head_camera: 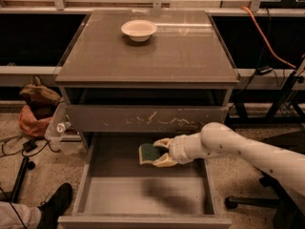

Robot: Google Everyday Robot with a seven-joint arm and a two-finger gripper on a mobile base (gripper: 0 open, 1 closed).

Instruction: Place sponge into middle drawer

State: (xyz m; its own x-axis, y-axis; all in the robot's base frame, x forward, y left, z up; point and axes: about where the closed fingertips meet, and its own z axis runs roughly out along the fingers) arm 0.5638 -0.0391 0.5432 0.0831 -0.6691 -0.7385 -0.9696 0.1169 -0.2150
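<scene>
The middle drawer (119,197) is pulled open at the bottom of the grey cabinet; its plain grey floor shows. My gripper (160,152) reaches in from the right over the back half of the drawer and is shut on the sponge (149,153), dark green face with a pale yellow edge. The sponge is held on its side a little above the drawer floor, just below the scratched drawer front (147,119).
A white bowl (138,30) stands on the cabinet top (157,51). An orange bag (35,113) and cables lie on the floor at left. A shoe (55,204) is at the drawer's front left. Chair legs and a stand are at right.
</scene>
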